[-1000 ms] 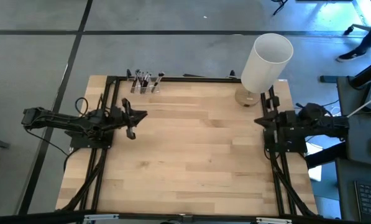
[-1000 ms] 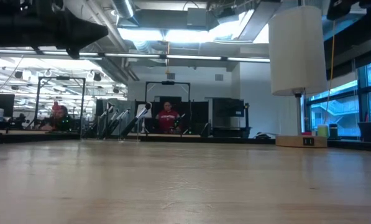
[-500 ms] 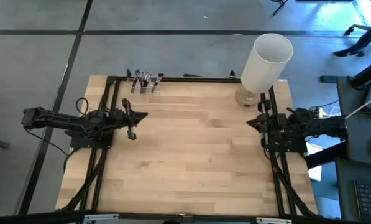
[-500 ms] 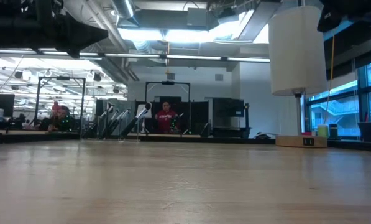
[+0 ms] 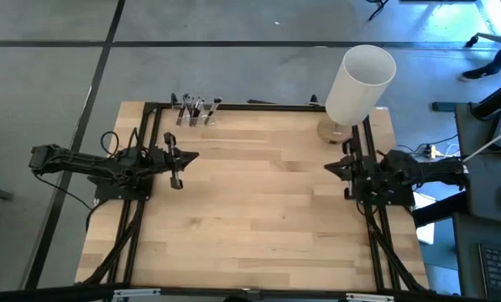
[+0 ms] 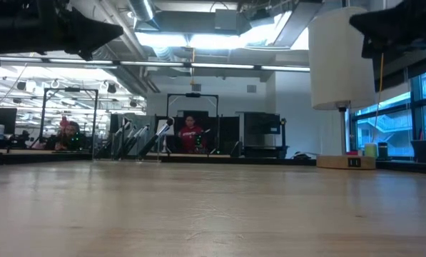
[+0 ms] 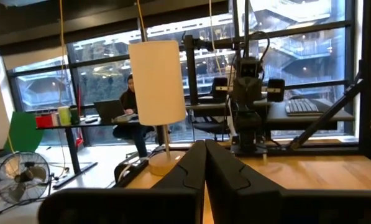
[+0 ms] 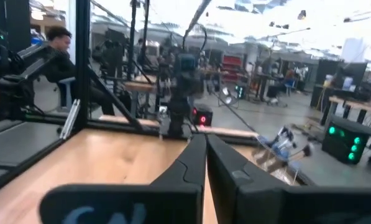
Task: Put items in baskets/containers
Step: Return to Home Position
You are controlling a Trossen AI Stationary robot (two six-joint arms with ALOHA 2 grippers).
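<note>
Several thin makeup brushes (image 5: 196,107) stand with their lower ends in a short row of small clear containers (image 5: 195,120) at the table's far edge, left of the middle. The right wrist view shows them as a blurred cluster (image 8: 283,144). My left gripper (image 5: 193,156) hovers shut near the table's left edge, pointing level toward the right, with nothing between its fingers (image 7: 191,163). My right gripper (image 5: 327,166) hovers shut near the right edge, pointing level toward the left, also with nothing in it (image 8: 206,138).
A tall white cylinder lamp (image 5: 361,84) on a round wooden base stands at the table's far right corner. Black frame rails (image 5: 141,210) run along the left, right and far edges. Bare wood (image 5: 258,201) lies between the two arms. People sit at desks beyond the table.
My right gripper has come out from the right edge toward the table's left and has sunk a little, staying shut. The brushes and the containers have not moved.
</note>
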